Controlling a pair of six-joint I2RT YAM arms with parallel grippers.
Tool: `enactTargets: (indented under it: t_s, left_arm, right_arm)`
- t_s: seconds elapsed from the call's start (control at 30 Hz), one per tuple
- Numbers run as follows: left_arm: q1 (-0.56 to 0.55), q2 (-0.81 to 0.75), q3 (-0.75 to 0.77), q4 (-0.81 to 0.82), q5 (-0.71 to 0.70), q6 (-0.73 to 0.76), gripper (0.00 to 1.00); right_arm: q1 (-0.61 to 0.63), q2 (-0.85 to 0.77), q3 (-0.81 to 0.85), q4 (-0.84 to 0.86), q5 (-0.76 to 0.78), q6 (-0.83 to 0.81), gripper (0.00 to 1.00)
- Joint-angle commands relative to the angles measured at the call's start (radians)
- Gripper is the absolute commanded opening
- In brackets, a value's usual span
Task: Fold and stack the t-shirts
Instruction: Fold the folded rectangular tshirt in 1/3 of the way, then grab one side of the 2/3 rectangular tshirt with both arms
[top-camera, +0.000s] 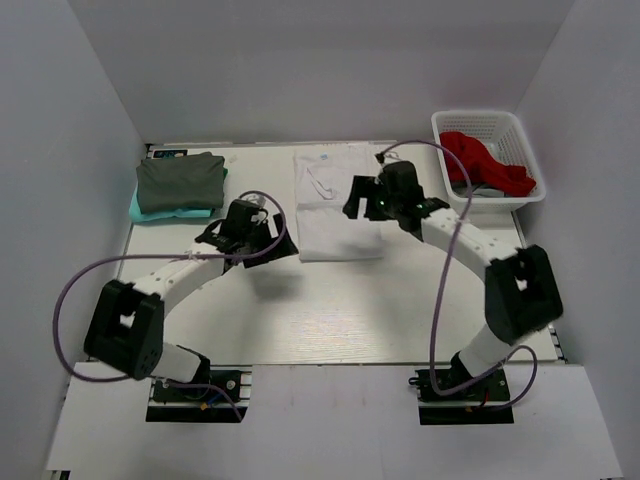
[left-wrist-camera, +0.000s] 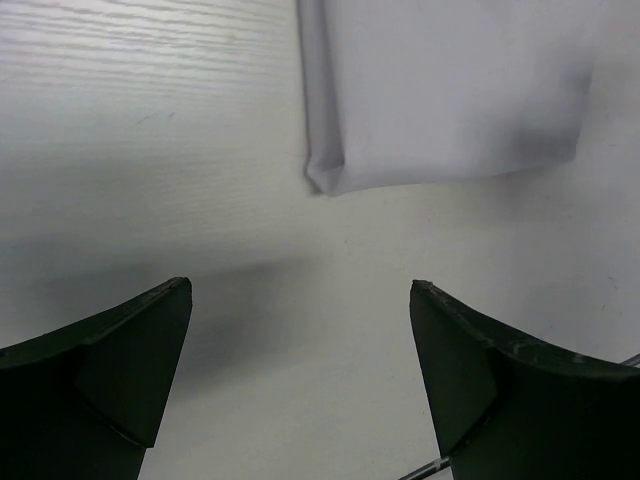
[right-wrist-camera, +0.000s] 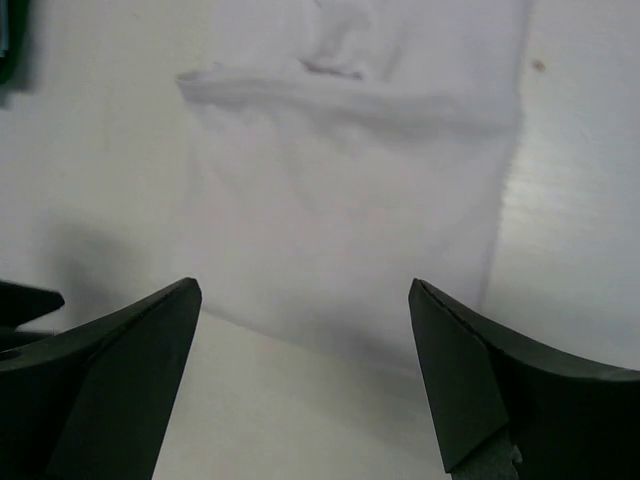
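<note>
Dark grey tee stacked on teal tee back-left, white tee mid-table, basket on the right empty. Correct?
No. The white plastic basket is not empty: it holds crumpled red cloth, per the top external view. The folded dark grey t-shirt on the teal t-shirt and the white t-shirt stand.

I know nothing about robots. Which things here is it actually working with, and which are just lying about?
Part of the job: white t-shirt, partly folded, mid-table; dark grey t-shirt, folded, lying on the teal t-shirt at far left.
Just lying about: white basket at far right; red cloth inside it, possibly more laundry.
</note>
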Motion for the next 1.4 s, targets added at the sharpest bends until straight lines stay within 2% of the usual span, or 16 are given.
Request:
enactTargets:
  t_s: [0.0,0.1,0.2,0.23,0.3,0.47,0.7,0.83,0.87,0.93,1.0,1.03,1.17,1.23,1.33,1.37]
  left_arm:
    - [-0.036,0.131,0.092,0.108,0.087,0.023,1.00]
    - [-0.059,0.252,0.158,0.108,0.087,0.035,1.00]
    - [-0.069,0.306,0.193,0.094,0.018,0.044,0.90]
    - [-0.069,0.332,0.193,0.094,0.009,0.044,0.84]
    - [-0.069,0.359,0.204,0.094,0.009,0.044,0.77]
    - [-0.069,0.422,0.222,0.085,-0.020,0.012,0.47]
    - [-0.078,0.469,0.213,0.105,-0.046,-0.016,0.30]
    - [-0.087,0.501,0.242,0.105,-0.025,-0.016,0.17]
    - [-0.087,0.512,0.242,0.105,-0.025,-0.016,0.07]
    - [-0.096,0.512,0.251,0.096,-0.025,-0.016,0.00]
    - [-0.096,0.512,0.251,0.076,-0.034,-0.016,0.00]
    - [-0.096,0.512,0.262,0.065,-0.034,-0.016,0.00]
    - [-0.118,0.376,0.235,-0.020,-0.034,-0.005,0.00]
    - [-0.130,0.269,0.186,-0.056,-0.023,-0.005,0.00]
    - [-0.161,0.177,0.138,-0.168,0.047,0.007,0.00]
    - [-0.171,0.106,0.098,-0.194,0.100,0.007,0.00]
  right_arm:
    - [-0.016,-0.130,-0.163,-0.059,0.179,0.029,0.90]
    - [-0.031,-0.209,-0.275,-0.086,0.202,0.038,0.90]
    - [-0.050,-0.217,-0.327,-0.093,0.195,0.043,0.90]
    - [-0.051,-0.212,-0.337,-0.096,0.176,0.044,0.90]
    - [-0.059,-0.192,-0.335,-0.093,0.159,0.048,0.90]
    - [-0.074,-0.110,-0.331,-0.059,0.175,0.081,0.88]
    - [-0.079,-0.028,-0.327,-0.008,0.106,0.095,0.77]
    - [-0.077,0.007,-0.324,0.041,0.006,0.094,0.66]
    - [-0.079,0.022,-0.320,0.045,-0.009,0.100,0.60]
    - [-0.077,0.032,-0.311,0.044,-0.031,0.106,0.48]
    - [-0.076,0.038,-0.311,0.050,-0.063,0.109,0.13]
    - [-0.076,0.038,-0.320,0.058,-0.068,0.112,0.00]
    - [-0.071,-0.078,-0.350,0.003,-0.089,0.094,0.00]
    - [-0.068,-0.172,-0.385,-0.085,-0.127,0.081,0.00]
    - [-0.067,-0.305,-0.436,-0.188,-0.199,0.049,0.00]
    - [-0.068,-0.357,-0.445,-0.271,-0.215,0.020,0.00]
